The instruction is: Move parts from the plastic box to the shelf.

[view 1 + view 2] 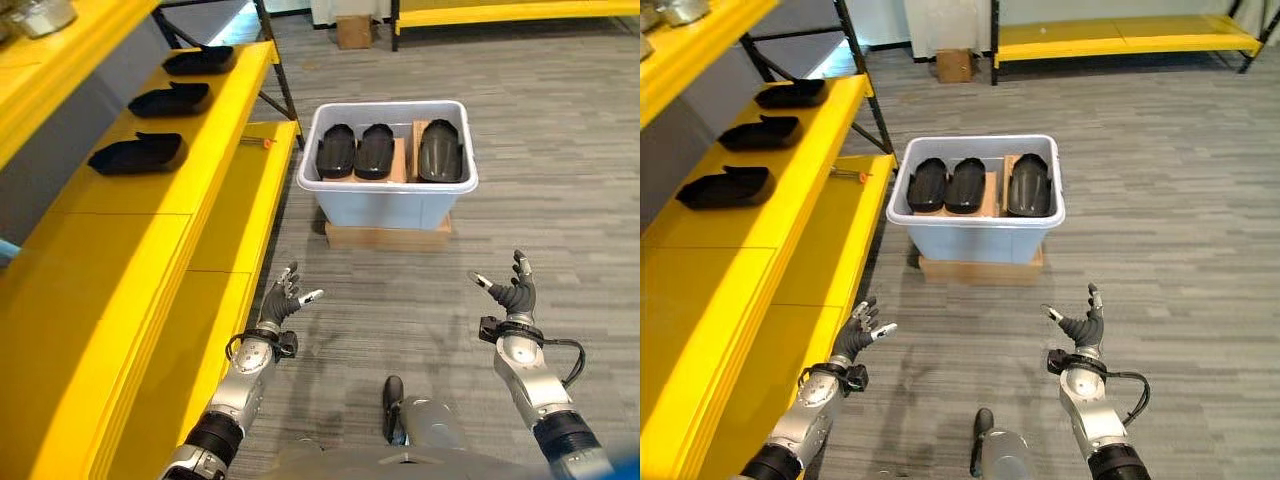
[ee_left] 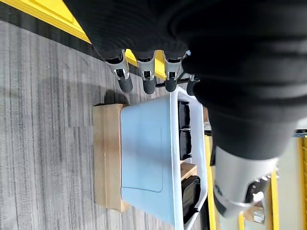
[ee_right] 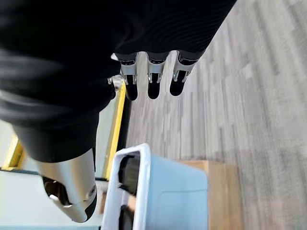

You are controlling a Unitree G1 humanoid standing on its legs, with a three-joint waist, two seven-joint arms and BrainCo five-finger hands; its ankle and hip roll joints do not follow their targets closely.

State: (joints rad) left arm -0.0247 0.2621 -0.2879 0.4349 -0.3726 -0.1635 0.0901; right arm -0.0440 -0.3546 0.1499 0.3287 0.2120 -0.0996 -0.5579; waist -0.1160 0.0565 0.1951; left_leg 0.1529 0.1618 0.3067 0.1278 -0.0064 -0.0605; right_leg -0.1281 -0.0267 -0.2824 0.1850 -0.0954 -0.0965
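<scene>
Box: the pale box [image 1: 388,195] stood on a flat wooden base [image 1: 388,237] on the floor, in front of both hands and well apart from them
Parts in box: three black parts [image 1: 375,151] stood side by side inside it, with brown cardboard [image 1: 400,160] between and behind them
Shelf: the yellow shelf [image 1: 150,220] was at the robot's left; three black parts [image 1: 138,153] lay in a row on its middle level
Left hand: the left hand [image 1: 282,300] was raised near the shelf edge, its fingers spread and relaxed, holding nothing
Right hand: the right hand [image 1: 513,288] was raised over bare floor, fingers spread, also holding nothing
Progress: I judged the task about half done, three parts on the shelf and three left in the box; no grasp was begun
Hard to see: the bottom of the box was hidden by the parts; grey things [image 1: 40,14] on the top shelf level were cut off and I could not tell what they were
</scene>
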